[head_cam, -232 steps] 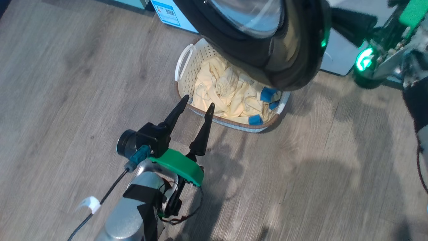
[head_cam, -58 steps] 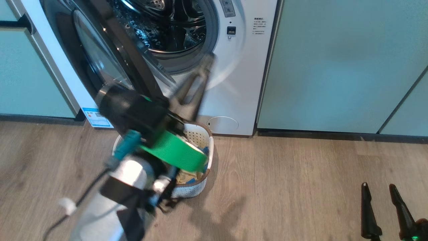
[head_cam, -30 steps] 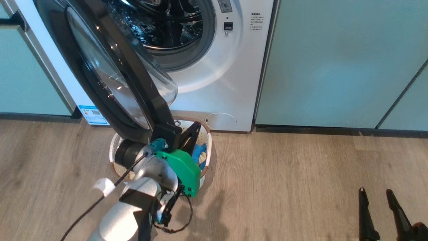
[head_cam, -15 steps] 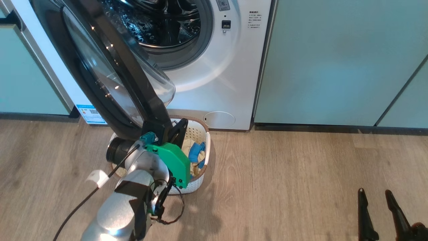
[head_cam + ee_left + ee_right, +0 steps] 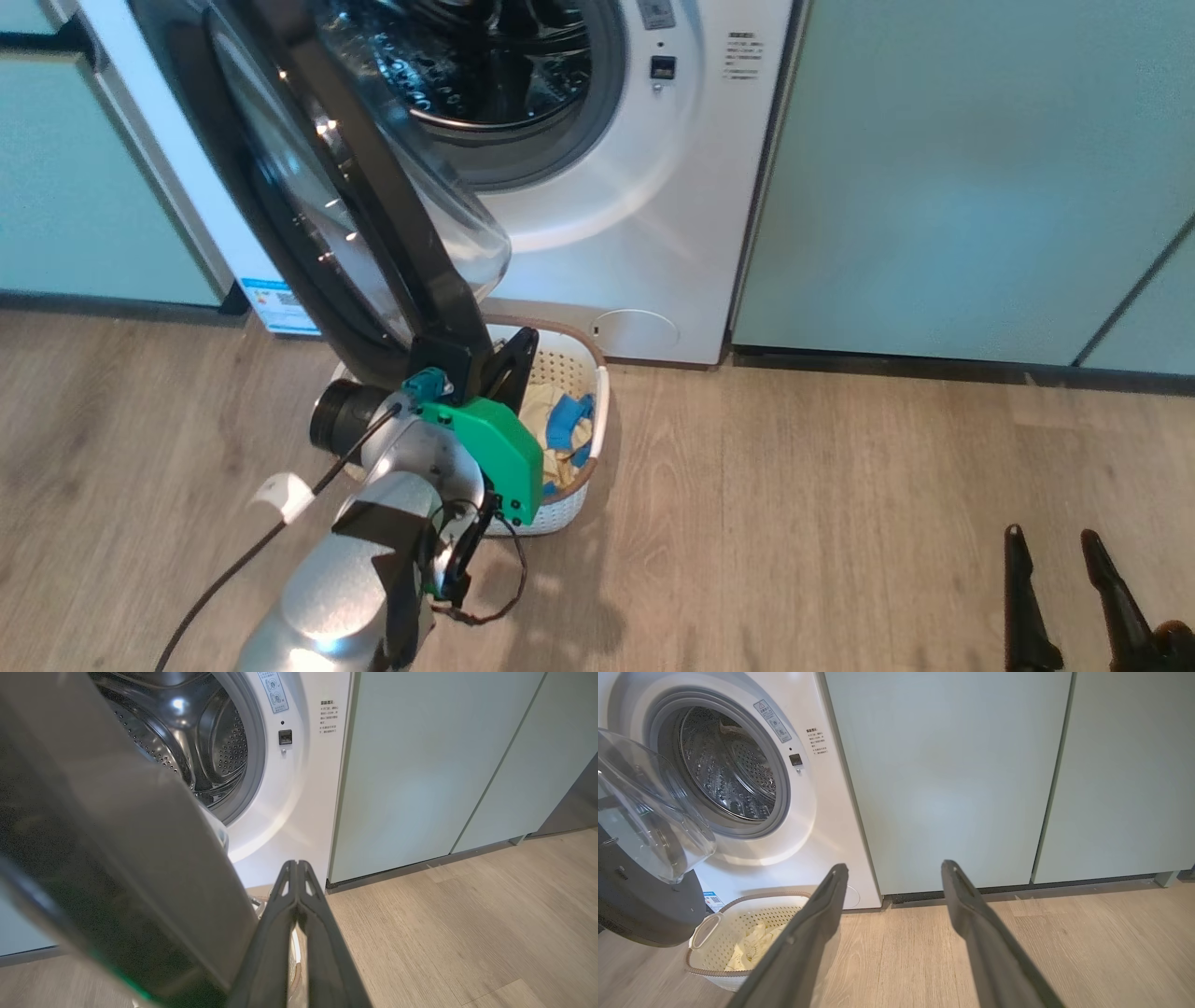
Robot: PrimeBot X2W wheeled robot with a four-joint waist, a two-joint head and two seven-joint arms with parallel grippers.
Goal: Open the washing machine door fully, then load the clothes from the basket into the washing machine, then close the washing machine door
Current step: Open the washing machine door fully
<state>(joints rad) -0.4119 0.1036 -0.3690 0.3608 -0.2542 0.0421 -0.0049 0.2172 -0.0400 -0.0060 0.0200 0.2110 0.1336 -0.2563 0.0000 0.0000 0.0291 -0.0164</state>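
Observation:
The washing machine [image 5: 653,233] stands with its drum mouth [image 5: 485,84] uncovered. The washing machine door [image 5: 373,215] is swung out to the left and seen almost edge-on, its glass bowl [image 5: 457,233] facing the drum. Under the door's lower edge sits the basket [image 5: 571,509] with pale yellow and blue clothes [image 5: 563,425] in it. My left gripper [image 5: 523,345] is shut and holds nothing, close against the door's lower edge above the basket. I cannot tell whether it touches the door. In the left wrist view its fingers [image 5: 295,891] are pressed together beside the door [image 5: 117,868]. My right gripper [image 5: 1055,560] is open.
Pale green cabinet panels [image 5: 980,187] flank the washer on both sides. Bare wooden floor [image 5: 794,523] lies between the basket and my right gripper. In the right wrist view the basket [image 5: 706,926] sits at the lower left, under the open door [image 5: 644,914].
The whole head picture has changed a lot, so the camera moved. My left gripper is now shut by the door's lower edge. The right gripper has moved and is now open.

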